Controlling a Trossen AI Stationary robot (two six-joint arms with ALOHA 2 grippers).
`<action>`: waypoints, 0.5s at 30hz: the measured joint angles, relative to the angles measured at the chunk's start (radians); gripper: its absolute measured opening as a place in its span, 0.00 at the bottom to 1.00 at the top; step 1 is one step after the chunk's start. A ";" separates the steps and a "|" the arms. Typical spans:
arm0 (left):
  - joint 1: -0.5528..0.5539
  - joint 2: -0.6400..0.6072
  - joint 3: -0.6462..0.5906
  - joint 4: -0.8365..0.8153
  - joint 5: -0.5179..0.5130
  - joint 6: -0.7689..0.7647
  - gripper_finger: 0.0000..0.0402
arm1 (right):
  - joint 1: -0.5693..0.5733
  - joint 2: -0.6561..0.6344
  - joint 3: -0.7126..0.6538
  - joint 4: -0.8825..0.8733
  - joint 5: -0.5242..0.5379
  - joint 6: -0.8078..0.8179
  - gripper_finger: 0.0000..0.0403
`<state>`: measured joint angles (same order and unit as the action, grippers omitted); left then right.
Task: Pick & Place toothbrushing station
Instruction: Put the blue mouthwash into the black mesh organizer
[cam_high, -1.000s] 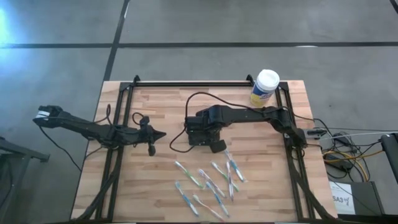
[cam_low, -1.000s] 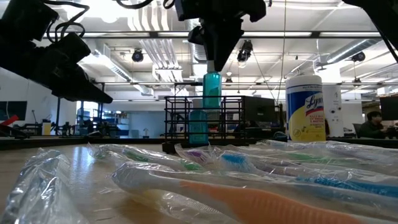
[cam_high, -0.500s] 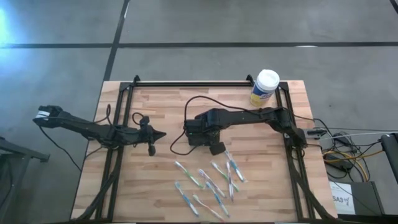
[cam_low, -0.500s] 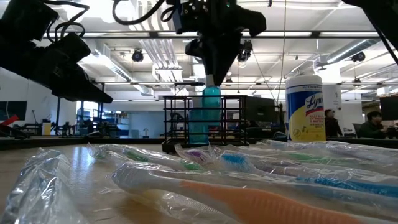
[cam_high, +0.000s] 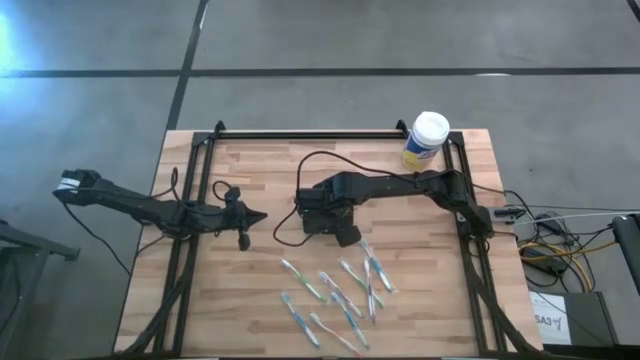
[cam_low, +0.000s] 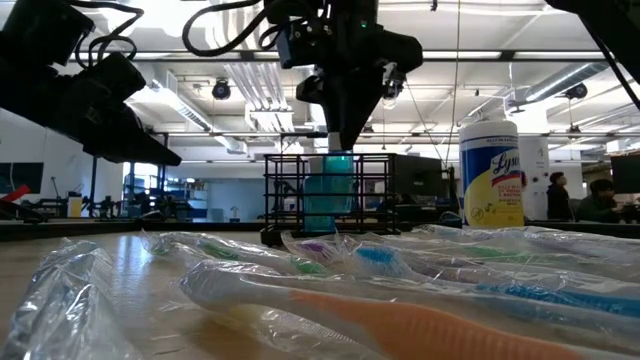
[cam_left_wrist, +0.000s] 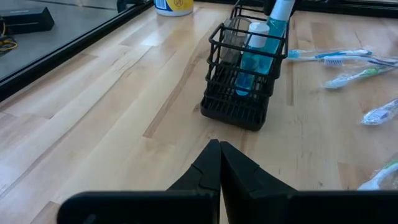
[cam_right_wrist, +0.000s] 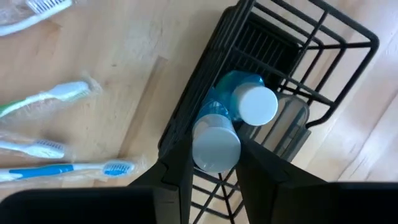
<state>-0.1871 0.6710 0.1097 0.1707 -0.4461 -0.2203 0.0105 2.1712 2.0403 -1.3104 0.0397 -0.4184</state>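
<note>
The toothbrushing station, a small black wire basket (cam_left_wrist: 244, 84), stands on the wooden table near its middle. A blue bottle with a white cap (cam_right_wrist: 257, 104) and a clear bottle (cam_right_wrist: 292, 118) stand in it. My right gripper (cam_right_wrist: 214, 154) hangs over the basket (cam_low: 325, 200), pointing down, shut on a second blue white-capped bottle (cam_low: 338, 185) whose lower part is inside the basket. In the high view the right gripper (cam_high: 322, 214) covers the basket. My left gripper (cam_left_wrist: 219, 152) waits shut to the basket's left, touching nothing. My right gripper pinches the blue bottle's upper end, at its white cap (cam_right_wrist: 216, 144), between its two fingers. The fingers come from above and point down. The bottle hangs below them, slightly tilted, its lower part within the basket walls; whether its bottom rests on the basket floor I cannot tell.
Several wrapped toothbrushes (cam_high: 335, 290) lie scattered on the near part of the table, to the right of the middle. A yellow canister with a white lid (cam_high: 425, 140) stands at the far right corner. Black frame rails (cam_high: 190, 230) run along the table's sides.
My right gripper has gone down over the basket with the blue bottle. The bottle has sunk deeper between the basket's walls, and less of it stands above the rim. The grip has stayed the same.
</note>
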 joint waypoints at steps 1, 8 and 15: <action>0.000 0.000 0.000 0.000 0.000 0.000 0.01 | -0.002 0.000 -0.002 0.008 -0.008 -0.003 0.22; 0.000 0.000 0.000 -0.011 0.000 0.000 0.01 | -0.023 0.000 -0.035 0.049 -0.065 -0.012 0.22; 0.000 0.000 0.000 -0.019 0.000 0.000 0.01 | -0.039 0.000 -0.071 0.054 -0.069 -0.016 0.22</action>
<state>-0.1874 0.6708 0.1097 0.1520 -0.4465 -0.2203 -0.0284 2.1712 1.9690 -1.2566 -0.0298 -0.4341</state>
